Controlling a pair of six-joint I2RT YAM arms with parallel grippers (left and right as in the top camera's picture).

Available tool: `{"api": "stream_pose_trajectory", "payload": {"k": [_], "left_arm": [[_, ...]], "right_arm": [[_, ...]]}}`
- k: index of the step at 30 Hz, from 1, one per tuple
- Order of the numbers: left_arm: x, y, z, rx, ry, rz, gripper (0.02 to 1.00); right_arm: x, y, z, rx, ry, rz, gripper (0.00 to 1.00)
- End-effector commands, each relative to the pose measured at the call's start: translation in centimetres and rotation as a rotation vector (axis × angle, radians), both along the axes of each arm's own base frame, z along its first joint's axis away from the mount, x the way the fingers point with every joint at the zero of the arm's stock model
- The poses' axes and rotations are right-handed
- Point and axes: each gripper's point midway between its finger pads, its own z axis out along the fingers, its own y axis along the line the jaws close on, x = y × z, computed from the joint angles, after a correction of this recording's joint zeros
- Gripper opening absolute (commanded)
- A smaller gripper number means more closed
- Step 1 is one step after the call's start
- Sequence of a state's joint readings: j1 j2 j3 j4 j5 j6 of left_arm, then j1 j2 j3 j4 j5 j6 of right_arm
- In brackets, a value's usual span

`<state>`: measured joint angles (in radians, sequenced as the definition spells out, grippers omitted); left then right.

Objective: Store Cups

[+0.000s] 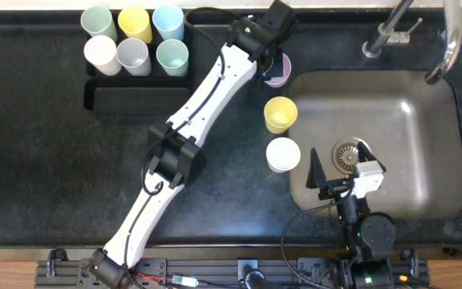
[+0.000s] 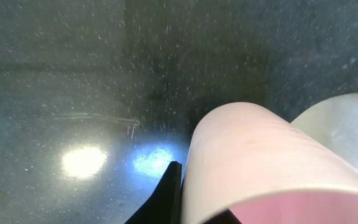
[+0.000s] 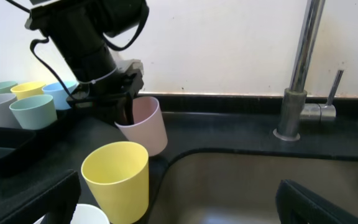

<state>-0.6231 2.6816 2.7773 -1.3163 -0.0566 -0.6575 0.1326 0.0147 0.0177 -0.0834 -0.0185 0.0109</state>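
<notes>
— How far along is it?
— The pink cup [image 3: 146, 127] is tilted, its rim clamped in the left gripper [image 3: 127, 106], well apart from the black tray [image 1: 135, 98], which holds six cups [image 1: 133, 57].
— And what's left?
— That one, plus the yellow cup [image 1: 280, 114] and white cup [image 1: 283, 154] near that gripper. The right gripper [image 1: 339, 166] hangs spread and empty over the sink [image 1: 411, 136].

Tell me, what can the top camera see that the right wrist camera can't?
Top view alone: the sink drain and the left arm along its whole length. Both: the pale wall behind the counter, the faucet, the yellow cup, the pink cup in the left gripper, and the stored cups in the tray.
</notes>
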Motion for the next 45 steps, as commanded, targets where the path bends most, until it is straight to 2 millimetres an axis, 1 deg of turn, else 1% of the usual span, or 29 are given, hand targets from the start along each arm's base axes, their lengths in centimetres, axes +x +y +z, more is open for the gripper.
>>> {"api": "stream_pose_trajectory", "payload": {"k": [1, 3, 4, 5, 6, 8, 9, 10, 12, 15, 17, 20, 22, 24, 26, 27, 30, 33, 35, 40, 45], "left_arm": [[0.5, 0.8, 4.3, 0.017, -0.099, 0.016, 0.036], [0.7, 1.4, 8.3, 0.007, -0.18, 0.019, 0.036], [0.9, 2.2, 10.2, 0.005, -0.217, 0.031, 0.036], [1.0, 3.4, 12.4, 0.005, -0.256, 0.056, 0.036], [1.1, 4.7, 14.0, 0.009, -0.282, 0.08, 0.036], [0.9, 8.5, 17.1, 0.024, -0.323, 0.144, 0.036], [0.7, 10.4, 18.1, 0.034, -0.331, 0.174, 0.036], [0.5, 12.7, 19.0, 0.048, -0.338, 0.213, 0.036], [-0.2, 17.2, 20.3, 0.074, -0.35, 0.303, 0.036], [-1.8, 24.2, 21.3, 0.096, -0.356, 0.504, 0.036], [-3.3, 28.1, 21.2, 0.097, -0.339, 0.604, 0.036], [-5.7, 32.8, 20.1, 0.106, -0.292, 0.724, 0.034], [-7.4, 35.3, 18.9, 0.087, -0.255, 0.859, 0.036], [-8.9, 37.0, 17.0, 0.044, -0.201, 1.015, 0.036], [-9.7, 37.7, 15.0, 0.017, -0.15, 1.117, 0.036], [-9.8, 37.8, 14.3, 0.012, -0.136, 1.134, 0.036], [-9.8, 37.6, 12.2, 0.017, -0.11, 1.13, 0.036], [-10.6, 38.3, 10.7, 0.056, -0.071, 1.11, 0.036], [-10.4, 39.2, 10.1, 0.076, -0.066, 1.048, 0.036], [-8.5, 41.1, 8.5, 0.108, -0.063, 0.842, 0.036], [-7.3, 41.6, 6.1, 0.115, -0.02, 0.71, 0.036]], "right_arm": [[0.0, 0.1, -0.3, 0.001, -0.003, 0.003, 0.998], [0.0, 0.1, -0.3, 0.001, -0.003, 0.003, 0.996], [0.0, 0.1, -0.3, 0.001, -0.003, 0.003, 0.998], [0.0, 0.1, -0.3, 0.001, -0.003, 0.003, 0.996], [0.0, 0.1, -0.3, 0.001, -0.003, 0.003, 0.996], [0.0, 0.1, -0.3, 0.001, -0.003, 0.003, 0.998], [0.0, 0.1, -0.3, 0.001, -0.003, 0.003, 0.998], [0.0, 0.1, -0.3, 0.001, -0.003, 0.003, 0.996], [0.0, 0.1, -0.3, 0.001, -0.003, 0.003, 0.998], [0.0, 0.1, -0.3, 0.001, -0.003, 0.003, 0.998], [0.0, 0.1, -0.3, 0.001, -0.003, 0.003, 0.998], [0.0, 0.1, -0.3, 0.001, -0.003, 0.003, 0.996], [0.0, 0.1, -0.3, 0.001, -0.003, 0.003, 0.996], [0.0, 0.1, -0.3, 0.001, -0.003, 0.003, 0.998], [0.0, 0.1, -0.3, 0.001, -0.003, 0.003, 0.998], [0.0, 0.1, -0.3, 0.001, -0.003, 0.003, 0.998], [0.0, 0.1, -0.3, 0.001, -0.003, 0.003, 0.996], [0.0, 0.1, -0.3, 0.001, -0.003, 0.003, 0.998], [0.0, 0.1, -0.3, 0.001, -0.003, 0.003, 0.998], [0.0, 0.1, -0.3, 0.001, -0.003, 0.003, 0.998], [0.0, 0.1, -0.3, 0.001, -0.003, 0.003, 0.996]]}}
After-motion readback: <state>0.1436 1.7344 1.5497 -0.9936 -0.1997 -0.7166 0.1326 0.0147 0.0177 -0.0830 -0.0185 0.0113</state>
